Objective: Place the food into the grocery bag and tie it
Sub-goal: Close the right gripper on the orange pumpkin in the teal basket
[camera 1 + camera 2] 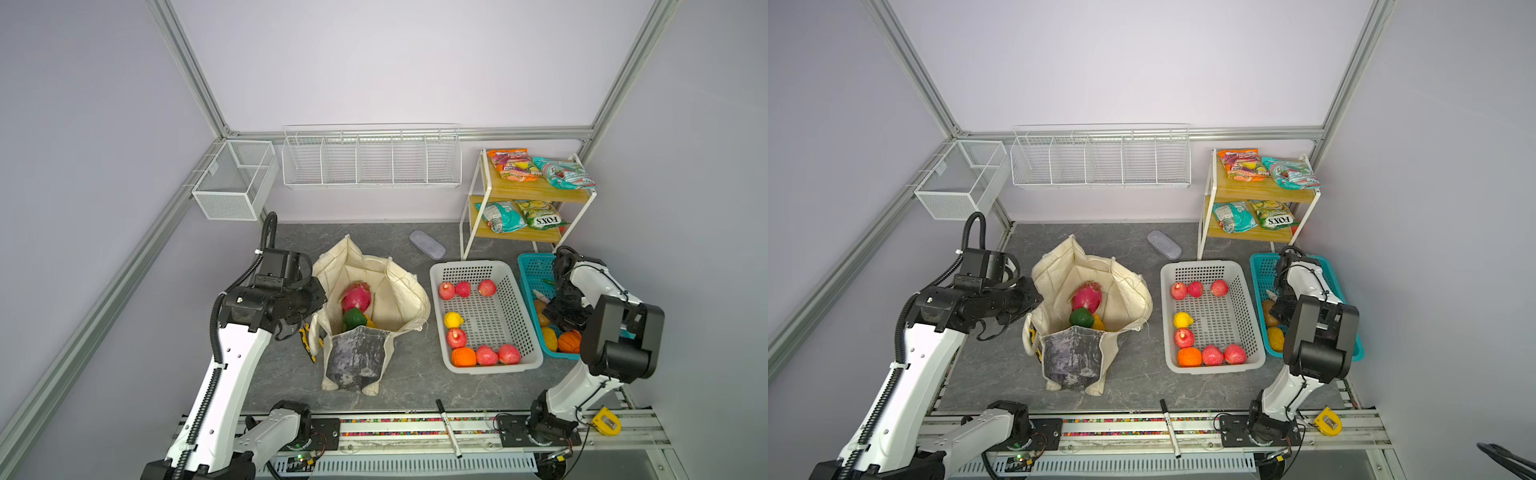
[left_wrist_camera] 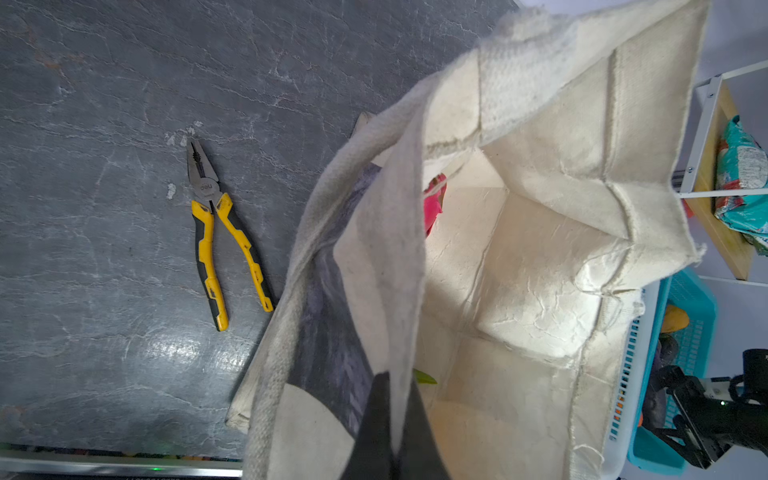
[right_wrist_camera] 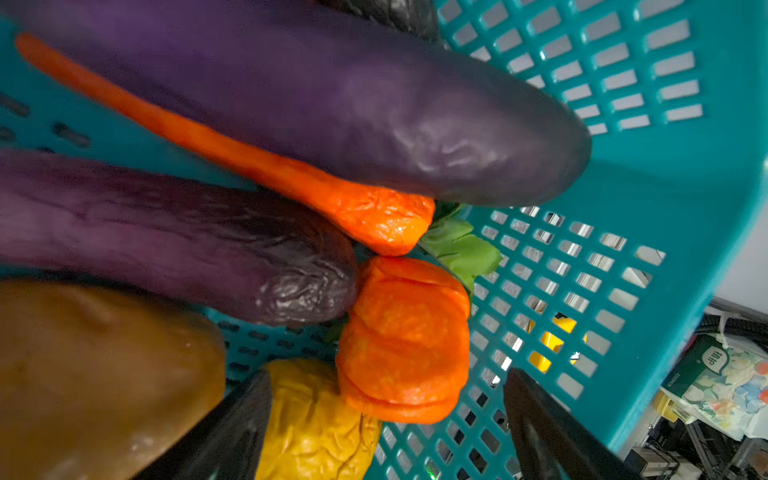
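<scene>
The cream grocery bag (image 1: 401,291) (image 1: 1127,291) stands open at the table's middle. It holds a pink dragon fruit (image 1: 356,296) and a green vegetable (image 1: 354,319). My left gripper (image 2: 390,411) is shut on the bag's left rim, with cream fabric pinched between the jaws. My right gripper (image 3: 386,419) is down inside the teal basket (image 1: 530,270), open. Its fingers (image 3: 540,424) straddle a small orange pumpkin (image 3: 405,340) and a yellow vegetable (image 3: 316,419) without closing on either. Apples (image 1: 446,291), a lemon and an orange (image 1: 463,356) lie in the white basket (image 1: 490,368).
Purple eggplants (image 3: 332,95), a carrot (image 3: 249,166) and a brown potato (image 3: 91,374) crowd the teal basket. Yellow pliers (image 2: 216,237) lie left of the bag. A grey case (image 1: 427,244) lies behind. Snack packets (image 1: 563,172) sit on the wooden shelf (image 1: 536,191). A marker (image 1: 449,428) lies on the front rail.
</scene>
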